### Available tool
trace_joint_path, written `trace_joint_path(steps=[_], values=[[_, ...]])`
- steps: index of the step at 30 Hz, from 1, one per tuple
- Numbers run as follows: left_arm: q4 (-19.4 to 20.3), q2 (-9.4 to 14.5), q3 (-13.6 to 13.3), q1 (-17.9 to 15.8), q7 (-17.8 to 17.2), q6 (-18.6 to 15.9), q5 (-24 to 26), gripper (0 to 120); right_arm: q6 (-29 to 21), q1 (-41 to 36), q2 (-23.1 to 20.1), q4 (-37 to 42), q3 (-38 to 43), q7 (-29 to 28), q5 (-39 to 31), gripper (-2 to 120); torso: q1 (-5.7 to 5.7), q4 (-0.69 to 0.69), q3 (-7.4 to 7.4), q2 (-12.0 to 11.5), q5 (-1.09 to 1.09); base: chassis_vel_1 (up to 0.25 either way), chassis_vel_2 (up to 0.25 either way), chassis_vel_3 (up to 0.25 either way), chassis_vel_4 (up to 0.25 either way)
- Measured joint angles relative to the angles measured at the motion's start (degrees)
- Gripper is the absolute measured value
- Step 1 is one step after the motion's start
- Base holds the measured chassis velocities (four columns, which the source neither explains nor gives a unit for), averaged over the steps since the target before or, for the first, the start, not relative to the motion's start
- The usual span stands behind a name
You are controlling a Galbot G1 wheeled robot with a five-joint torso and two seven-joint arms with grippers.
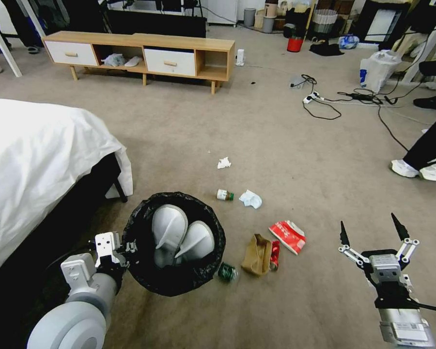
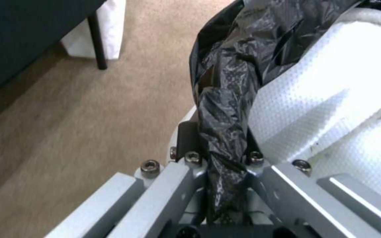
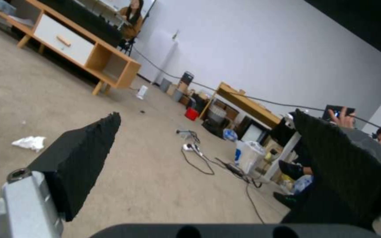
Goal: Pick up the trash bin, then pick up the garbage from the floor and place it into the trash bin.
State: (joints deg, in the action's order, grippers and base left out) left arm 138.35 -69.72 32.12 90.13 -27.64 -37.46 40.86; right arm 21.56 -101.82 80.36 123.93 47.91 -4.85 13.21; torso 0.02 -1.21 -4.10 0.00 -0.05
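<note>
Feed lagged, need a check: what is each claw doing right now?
Left claw: shut on the trash bin rim, pinching its black bag.
Right claw: open, holding nothing, above the floor.

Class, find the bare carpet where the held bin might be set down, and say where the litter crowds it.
Bare carpet lies between the red-and-white carton and the open right gripper, and between the bed and the tissue. It is crowded beside the trash bin, held by the left gripper: bottle, brown bag, can.
</note>
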Motion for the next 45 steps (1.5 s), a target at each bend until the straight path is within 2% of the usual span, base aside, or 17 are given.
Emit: trace_joint_path(steps=[11,22,29,31,39,41,42,44,45], values=[[0.00,-0.19,-0.09,0.03,0.03,0.03,-0.19,2,1.07,0.13,-0.03,-0.48,-0.30,-0.12,-0.31,100,0.00,0.00,-0.01,0.00,-0.01,-0.177,0.190,0.187,-0.180],[0.06,-0.40,-0.11,0.42,0.14,0.03,-0.40,2,0.68,-1.83,-0.26,-2.64,-1.65,1.54,0.98,100,0.00,0.00,0.02,-0.01,-0.01,0.006,-0.008,-0.007,0.010],[0.03,-0.27,0.12,0.22,0.14,0.04,-0.72,2,-2.43,-2.72,-1.99,-3.74,-4.80,1.83,-0.02,100,-0.01,-0.01,0.01,-0.01,-0.01,0.000,0.000,0.000,0.000],[-0.01,-0.23,0.56,0.55,0.05,0.13,-1.90,2,-5.09,-3.07,-3.95,-4.76,-6.81,1.66,-1.19,100,-0.01,0.00,0.01,0.00,0.00,0.000,0.000,0.000,0.000],[-0.13,-1.41,0.58,2.17,0.38,0.29,-4.76,2,-8.41,-3.10,-9.62,-7.34,-11.55,0.69,-3.57,100,-0.01,0.00,0.01,0.00,0.00,0.000,0.000,0.000,0.000],[-0.70,-2.32,0.69,2.33,0.67,0.88,-7.46,2,-9.97,-2.28,-13.63,-8.55,-13.87,-0.09,-5.50,100,0.00,-0.01,0.01,0.00,0.00,0.000,0.000,0.000,0.000],[-0.70,-2.32,0.69,2.33,0.67,0.88,-7.46,2,-9.97,-2.28,-13.63,-8.55,-13.87,-0.09,-5.50,100,0.00,-0.01,0.01,0.00,0.00,0.000,0.000,0.000,0.000],[-1.32,-3.25,1.21,2.31,0.58,1.34,-9.28,2,-11.57,-1.10,-18.41,-9.65,-16.14,-0.94,-8.58,100,0.00,0.01,0.01,0.00,0.00,0.000,0.000,0.000,0.000],[-1.32,-3.25,1.21,2.31,0.58,1.34,-9.28,2,-11.57,-1.10,-18.41,-9.65,-16.14,-0.94,-8.58,100,0.00,0.01,0.01,0.00,0.00,0.000,0.000,0.000,0.000]])
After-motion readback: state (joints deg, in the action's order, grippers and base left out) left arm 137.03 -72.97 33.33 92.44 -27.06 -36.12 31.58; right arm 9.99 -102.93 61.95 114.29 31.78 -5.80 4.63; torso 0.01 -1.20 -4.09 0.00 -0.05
